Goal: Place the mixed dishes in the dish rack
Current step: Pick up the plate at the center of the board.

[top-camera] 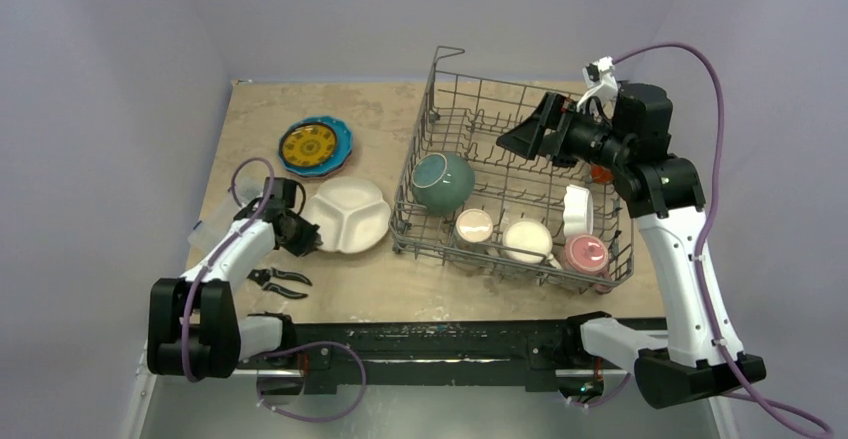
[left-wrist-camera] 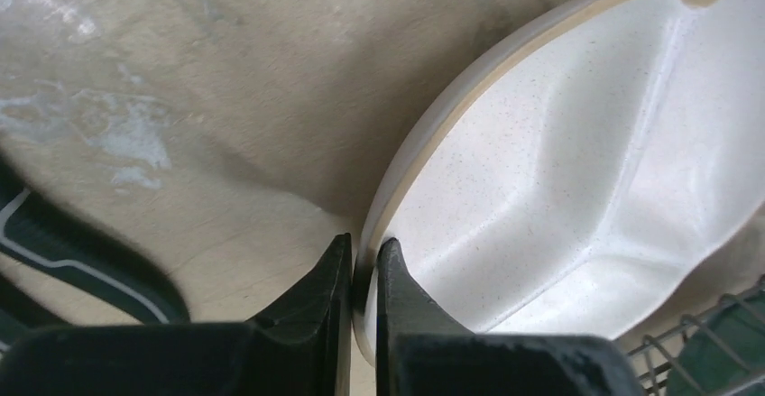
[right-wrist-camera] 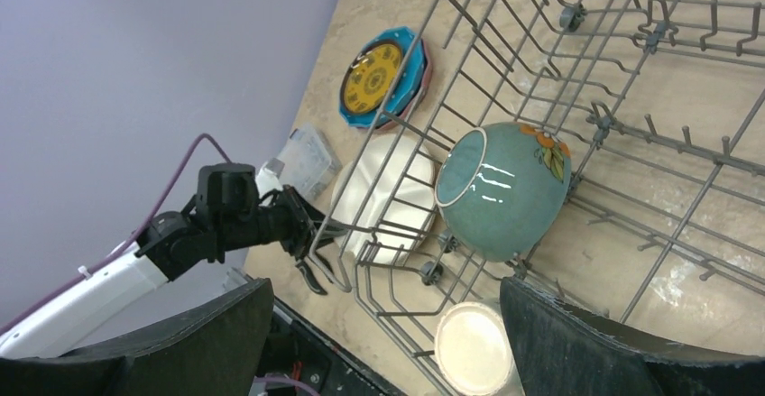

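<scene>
My left gripper (top-camera: 305, 234) (left-wrist-camera: 364, 244) is shut on the near rim of the white divided plate (top-camera: 347, 214) (left-wrist-camera: 577, 170), one finger inside the rim and one outside. The plate lies on the table just left of the dish rack (top-camera: 413, 159) (right-wrist-camera: 603, 124). In the rack sit a teal bowl (top-camera: 443, 181) (right-wrist-camera: 505, 188), a cream mug (top-camera: 474, 226) (right-wrist-camera: 474, 346), a second cream mug (top-camera: 527, 240), a pink mug (top-camera: 587, 253) and a small white bowl (top-camera: 577, 211). My right gripper (top-camera: 510, 142) (right-wrist-camera: 386, 292) hangs open above the rack's middle, holding nothing.
A stack of plates with a blue and yellow one on top (top-camera: 315, 146) (right-wrist-camera: 383, 76) lies at the back left. Black-handled pliers (top-camera: 278, 280) (left-wrist-camera: 81, 252) lie near the front edge, beside my left gripper. A clear plastic box (top-camera: 215, 227) (right-wrist-camera: 307, 157) sits at the table's left edge.
</scene>
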You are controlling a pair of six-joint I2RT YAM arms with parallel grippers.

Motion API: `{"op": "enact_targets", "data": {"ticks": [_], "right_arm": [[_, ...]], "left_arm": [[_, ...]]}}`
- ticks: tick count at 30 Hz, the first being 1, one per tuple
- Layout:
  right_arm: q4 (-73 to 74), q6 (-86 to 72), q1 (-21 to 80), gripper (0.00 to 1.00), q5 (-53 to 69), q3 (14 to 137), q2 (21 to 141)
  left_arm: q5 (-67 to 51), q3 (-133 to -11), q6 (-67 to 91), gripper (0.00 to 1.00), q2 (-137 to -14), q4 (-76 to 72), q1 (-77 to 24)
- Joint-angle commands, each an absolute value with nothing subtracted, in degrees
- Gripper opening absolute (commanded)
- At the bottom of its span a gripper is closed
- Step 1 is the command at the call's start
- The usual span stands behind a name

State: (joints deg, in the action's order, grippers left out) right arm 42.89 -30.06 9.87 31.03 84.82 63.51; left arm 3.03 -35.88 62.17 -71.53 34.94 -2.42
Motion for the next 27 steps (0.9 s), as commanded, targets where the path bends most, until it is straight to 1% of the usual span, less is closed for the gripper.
{"op": "enact_targets", "data": {"ticks": [1, 3, 7, 10, 12, 14, 15, 21, 27], "right_arm": [[42.90, -31.02, 10.19, 0.98, 29.12, 85.18, 63.88], [43.19, -30.92, 10.30, 0.98, 27.39, 85.66, 64.10], [43.21, -30.05, 11.65, 0.98, 25.17, 85.76, 65.09], [44.36, -32.55, 11.77, 0.98, 22.71, 84.37, 65.09], [44.47, -33.92, 11.76, 0.98, 25.84, 83.34, 65.55], [46.58, -33.16, 11.76, 0.98, 30.73, 84.12, 67.70], [48.47, -31.95, 11.74, 0.98, 31.32, 84.96, 68.72], [52.50, -25.26, 11.79, 0.98, 27.06, 88.94, 68.94], [51.00, -25.98, 11.92, 0.98, 30.51, 85.90, 68.21]], "left_arm": [[9.57, -34.43, 63.61, 0.00, -70.63, 36.57, -2.12], [9.56, -33.68, 64.10, 0.00, -67.22, 37.95, -2.12], [12.77, -36.56, 66.17, 0.00, -59.27, 48.69, -2.13], [14.47, -39.55, 65.03, 0.00, -52.54, 54.79, -2.18], [14.50, -41.01, 64.41, 0.00, -46.89, 57.71, -2.11], [15.00, -42.70, 66.04, 0.00, -43.22, 60.86, -2.16], [15.32, -43.78, 66.70, 0.00, -41.80, 62.16, -2.12], [16.09, -50.14, 66.41, 0.00, -36.91, 64.61, -2.12], [13.36, -54.48, 68.09, 0.00, -34.64, 62.84, -2.12]]}}
